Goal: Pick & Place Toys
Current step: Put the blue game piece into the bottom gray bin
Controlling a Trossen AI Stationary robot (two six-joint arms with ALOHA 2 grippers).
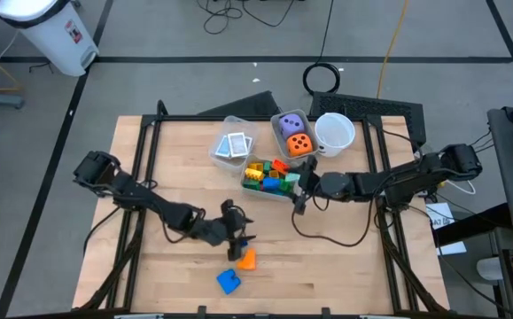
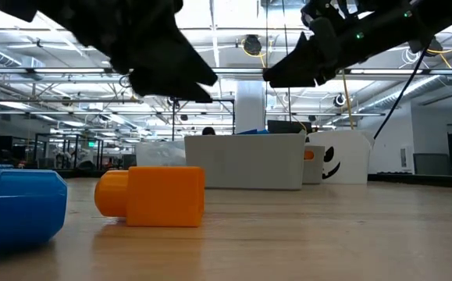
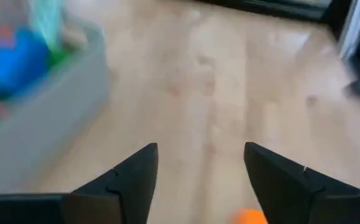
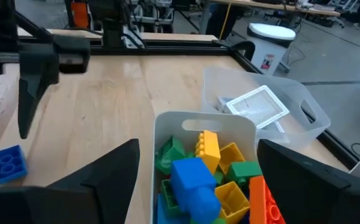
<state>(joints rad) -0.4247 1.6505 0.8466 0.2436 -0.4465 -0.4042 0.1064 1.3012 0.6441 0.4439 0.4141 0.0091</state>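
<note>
An orange block (image 1: 247, 258) and a blue block (image 1: 229, 281) lie on their sides on the wooden table near its front edge; both also show in the low view, orange (image 2: 151, 195) and blue (image 2: 15, 215). My left gripper (image 1: 237, 237) hovers open just above and behind the orange block, whose edge shows between its fingers (image 3: 251, 216). My right gripper (image 4: 197, 146) is open and empty over the near end of a grey bin (image 4: 167, 124) that holds several coloured blocks (image 4: 195, 180). Two dotted dice (image 1: 295, 135) lie in another bin, white cards (image 4: 257, 106) in a third.
One clear bin, two grey bins (image 1: 232, 146) and a white cup (image 1: 334, 131) stand together at the table's far middle. A black cable (image 1: 327, 235) loops on the table under my right arm. Bare wood lies to the left and right of the two loose blocks.
</note>
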